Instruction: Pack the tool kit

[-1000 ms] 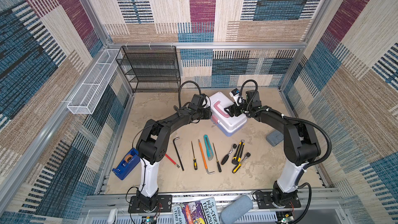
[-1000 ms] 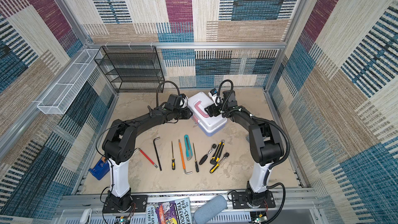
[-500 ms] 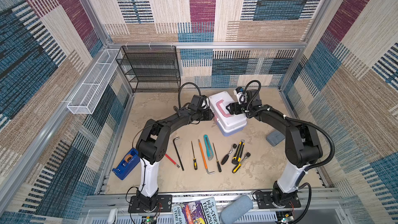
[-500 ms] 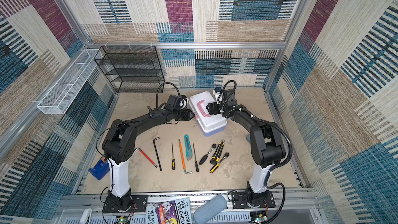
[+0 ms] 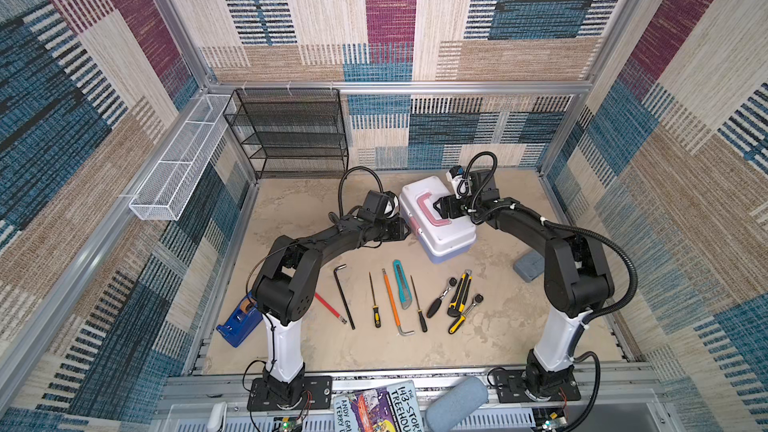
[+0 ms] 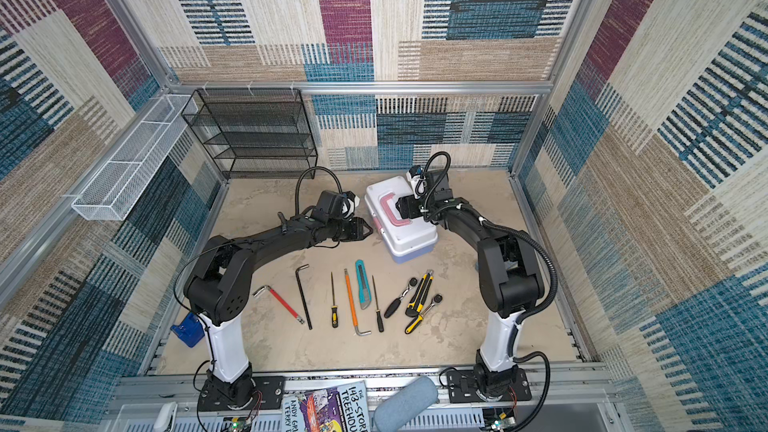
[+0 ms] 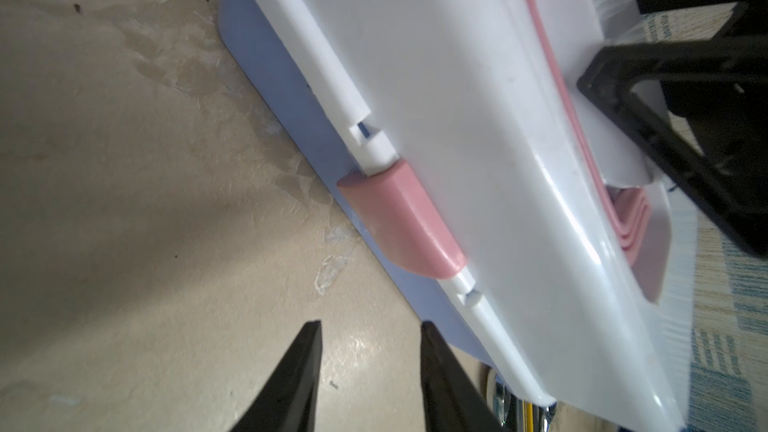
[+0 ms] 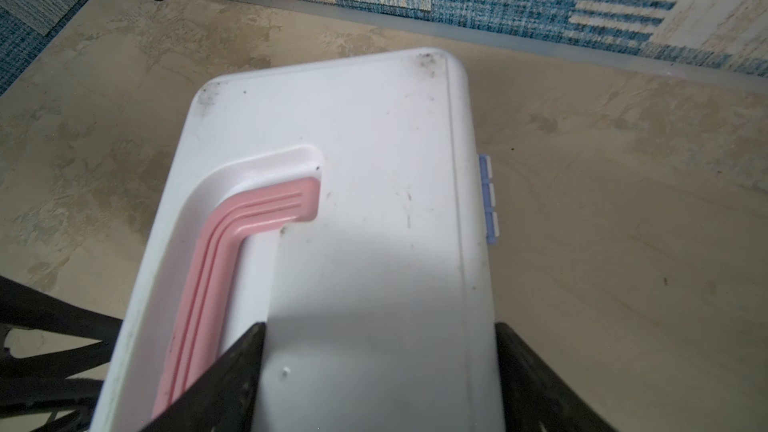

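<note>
1. Left wrist view: the left jaws stand apart with only bare bench [image 7: 145, 243] between the two black fingertips [image 7: 299, 371]. They hold nothing and sit a little short of the pink latch [image 7: 399, 222]. The latch lies flat against the white lid [image 7: 457, 97], which is down, and only a strip of the lavender base [image 7: 286, 105] shows
2. Right wrist view: the right jaws are spread wide across the lid, one fingertip [image 8: 237, 367] beside the pink handle [image 8: 216, 268] and the other at the hinged edge. Both are cut off by the frame, and I cannot tell whether they clamp the lid
3. Both top views show the tool kit [image 5: 440, 226] toward the back of the bench, with the hand tools [image 5: 402, 284] in a row in front, apart from it
4. In a top view, a red-handled tool [image 5: 330, 308] and the blue tape dispenser [image 5: 237, 324] are partly hidden behind the left arm
</note>
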{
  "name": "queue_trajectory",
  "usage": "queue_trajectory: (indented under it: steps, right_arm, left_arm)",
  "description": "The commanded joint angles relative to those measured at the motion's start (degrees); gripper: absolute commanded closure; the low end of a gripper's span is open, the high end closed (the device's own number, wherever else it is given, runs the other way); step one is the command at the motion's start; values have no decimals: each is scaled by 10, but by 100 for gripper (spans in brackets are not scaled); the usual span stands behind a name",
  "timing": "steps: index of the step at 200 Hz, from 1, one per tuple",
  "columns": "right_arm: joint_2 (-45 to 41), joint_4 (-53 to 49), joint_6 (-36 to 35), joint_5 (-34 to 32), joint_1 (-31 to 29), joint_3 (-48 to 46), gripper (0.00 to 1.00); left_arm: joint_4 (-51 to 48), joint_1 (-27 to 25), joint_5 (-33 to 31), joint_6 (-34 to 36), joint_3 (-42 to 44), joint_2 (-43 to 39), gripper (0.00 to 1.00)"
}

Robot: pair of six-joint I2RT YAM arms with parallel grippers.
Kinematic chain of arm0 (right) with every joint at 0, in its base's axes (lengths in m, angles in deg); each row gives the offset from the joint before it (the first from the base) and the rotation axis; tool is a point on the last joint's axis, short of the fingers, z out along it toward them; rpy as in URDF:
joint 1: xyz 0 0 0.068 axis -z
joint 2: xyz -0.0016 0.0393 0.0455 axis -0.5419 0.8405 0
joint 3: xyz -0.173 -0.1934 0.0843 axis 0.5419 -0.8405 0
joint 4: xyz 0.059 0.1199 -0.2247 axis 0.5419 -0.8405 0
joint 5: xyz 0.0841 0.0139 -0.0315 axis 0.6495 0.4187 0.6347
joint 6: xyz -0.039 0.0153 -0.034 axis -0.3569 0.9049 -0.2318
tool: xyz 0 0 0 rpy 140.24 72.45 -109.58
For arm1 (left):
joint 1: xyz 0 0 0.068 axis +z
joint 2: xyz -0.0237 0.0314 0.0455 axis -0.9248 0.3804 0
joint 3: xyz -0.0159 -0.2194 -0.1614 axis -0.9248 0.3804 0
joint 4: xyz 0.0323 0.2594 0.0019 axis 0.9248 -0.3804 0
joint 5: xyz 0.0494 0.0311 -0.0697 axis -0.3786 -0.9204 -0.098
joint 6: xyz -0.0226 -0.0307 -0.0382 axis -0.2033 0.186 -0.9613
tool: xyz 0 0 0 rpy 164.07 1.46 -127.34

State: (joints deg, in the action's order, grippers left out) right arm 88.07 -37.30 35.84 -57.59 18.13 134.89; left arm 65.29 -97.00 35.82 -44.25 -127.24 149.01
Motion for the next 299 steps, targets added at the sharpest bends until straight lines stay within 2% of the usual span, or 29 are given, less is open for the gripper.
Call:
queue_trajectory:
  steps: [1,53,86,148,183,237,252,299]
  right_arm:
    - [7,-27,-24,10,-2,-5,21]
    - [17,-44,-49,32,-2,1,22]
    - [22,-37,-29,45,-1,4,29]
    - [29,-16,25,105,13,3,33]
    - [22,40,90,185,46,-31,35]
    - [16,83,134,219,64,-66,36]
    - [14,105,153,228,71,-85,36]
    - [9,150,188,225,80,-125,36]
  left_arm:
    - [43,5,33,-31,4,3,54]
    - [59,12,45,-55,13,1,53]
    - [57,14,44,-56,16,-1,53]
    - [57,15,49,-62,19,-10,53]
    - [115,18,89,-107,30,-20,53]
    - [210,18,119,-192,36,-4,51]
    - [236,18,144,-216,36,4,48]
    - [251,15,145,-248,48,5,43]
